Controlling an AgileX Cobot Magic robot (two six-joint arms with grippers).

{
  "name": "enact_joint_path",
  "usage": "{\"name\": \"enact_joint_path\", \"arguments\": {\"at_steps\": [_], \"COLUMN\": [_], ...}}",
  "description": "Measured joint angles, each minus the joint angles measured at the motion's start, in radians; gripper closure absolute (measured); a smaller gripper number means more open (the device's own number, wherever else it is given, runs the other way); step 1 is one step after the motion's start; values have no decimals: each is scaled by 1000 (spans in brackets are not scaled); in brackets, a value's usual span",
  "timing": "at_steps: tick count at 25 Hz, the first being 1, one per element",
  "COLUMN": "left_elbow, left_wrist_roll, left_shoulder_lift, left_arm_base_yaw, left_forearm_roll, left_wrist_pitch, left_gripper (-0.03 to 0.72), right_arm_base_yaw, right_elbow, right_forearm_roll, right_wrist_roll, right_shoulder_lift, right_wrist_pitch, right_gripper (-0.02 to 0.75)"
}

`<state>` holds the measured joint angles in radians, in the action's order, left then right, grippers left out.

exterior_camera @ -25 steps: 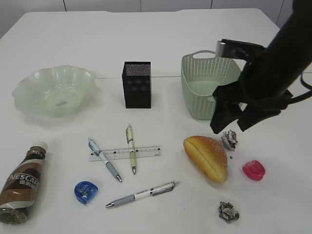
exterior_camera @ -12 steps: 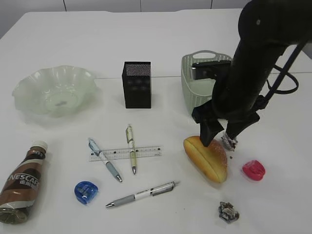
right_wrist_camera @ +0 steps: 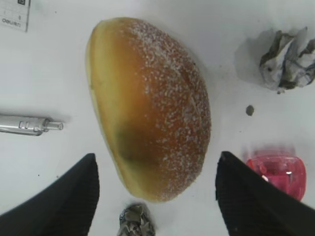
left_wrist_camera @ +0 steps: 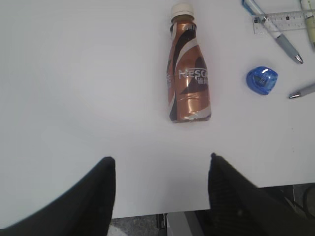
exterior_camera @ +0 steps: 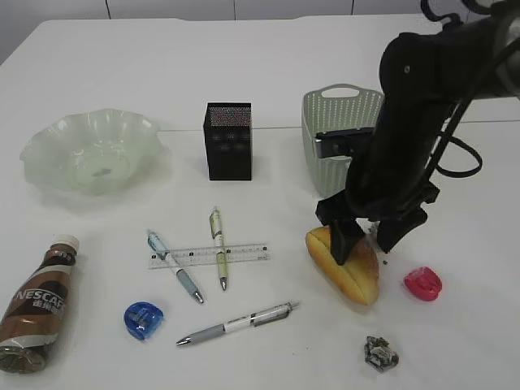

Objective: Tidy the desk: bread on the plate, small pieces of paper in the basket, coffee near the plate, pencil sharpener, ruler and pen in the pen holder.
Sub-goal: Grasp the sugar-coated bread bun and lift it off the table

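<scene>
one golden, sugar-dusted bread loaf (right_wrist_camera: pixel 152 105) lies on the white worktop (exterior_camera: pixel 97 65), well apart from the frilled pale-green plate (exterior_camera: pixel 89 150); the right pincer (right_wrist_camera: pixel 155 196) straddles it, released, ready to clasp; the left pincer (left_wrist_camera: pixel 161 189) waits released.

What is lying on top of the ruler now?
Two pens lie across the ruler: the blue pen over its left end and the green pen near its middle. The markings beneath them are covered. Nothing else rests on it.
</scene>
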<state>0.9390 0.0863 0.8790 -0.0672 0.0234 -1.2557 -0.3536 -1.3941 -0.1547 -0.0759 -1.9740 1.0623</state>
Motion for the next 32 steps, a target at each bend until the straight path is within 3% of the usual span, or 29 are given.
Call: {"name": "enact_joint_path", "arguments": {"at_steps": [6, 23, 32], "left_elbow": [0, 2, 2], "left_wrist_roll": [0, 0, 0], "left_shoulder_lift": [0, 0, 0], "left_arm_base_yaw": [0, 0, 0], "left_forearm_roll": [0, -2, -2], "left_wrist_pitch": [0, 0, 0], "left_gripper": [243, 243, 243], "right_arm_base_yaw": [0, -55, -55], "right_elbow": [0, -4, -6], "right_forearm_roll": [0, 23, 24], "right_wrist_roll": [3, 32, 34], "right_shoulder_lift": [-43, -135, -135], "right_wrist_pitch": [0, -39, -72], "right_gripper": [150, 149, 251]}}
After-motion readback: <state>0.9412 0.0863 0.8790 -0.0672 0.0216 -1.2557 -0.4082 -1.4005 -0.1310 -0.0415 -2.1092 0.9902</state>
